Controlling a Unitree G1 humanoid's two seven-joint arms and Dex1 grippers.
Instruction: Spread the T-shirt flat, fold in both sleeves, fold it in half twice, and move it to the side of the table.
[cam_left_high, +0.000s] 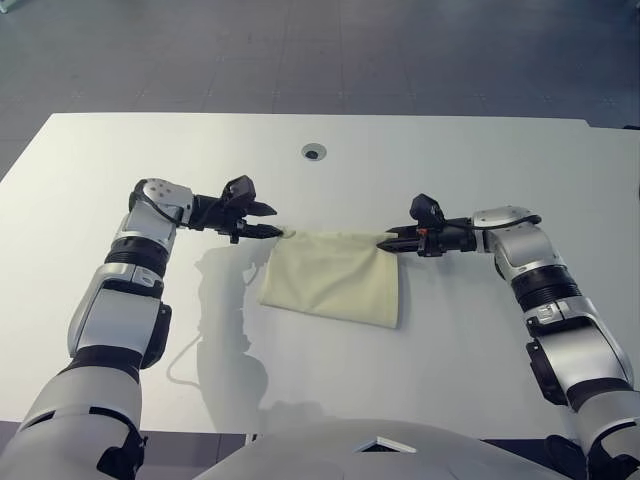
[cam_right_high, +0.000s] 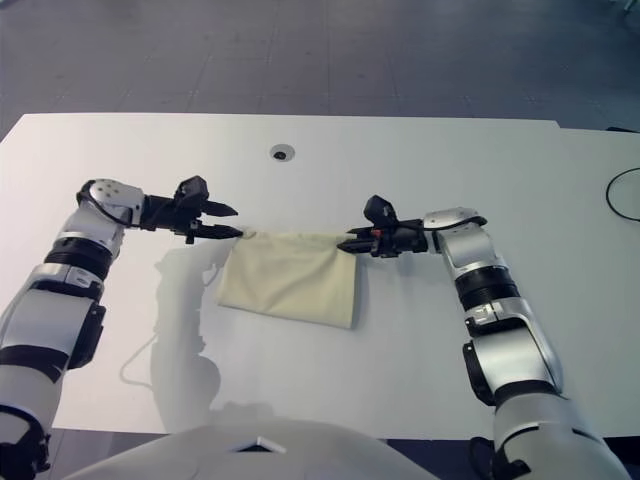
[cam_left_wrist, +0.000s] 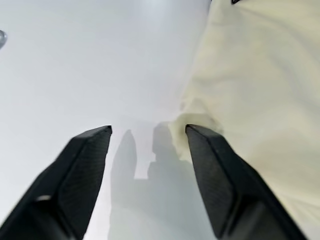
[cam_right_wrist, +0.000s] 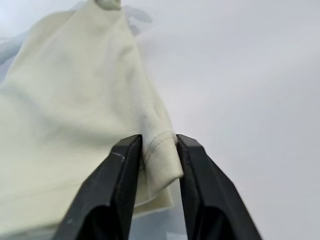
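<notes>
T-shirt (cam_left_high: 335, 278) lies folded small in the middle of the head view, on the table (cam_left_high: 480, 150). Left wrist view: left gripper (cam_left_wrist: 148, 130) gapes wide, just beside a corner. Right wrist view: right gripper (cam_right_wrist: 159, 140) pinches the hem, probably to drag it aside.

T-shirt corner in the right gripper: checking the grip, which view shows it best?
Right wrist view: the T-shirt corner sits pinched in the right gripper. Eye views show it small; left wrist view shows the other corner.

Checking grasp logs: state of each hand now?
Left hand: open, beside a corner of the folded pale yellow fabric T-shirt.
Right hand: closed on its other corner.
</notes>
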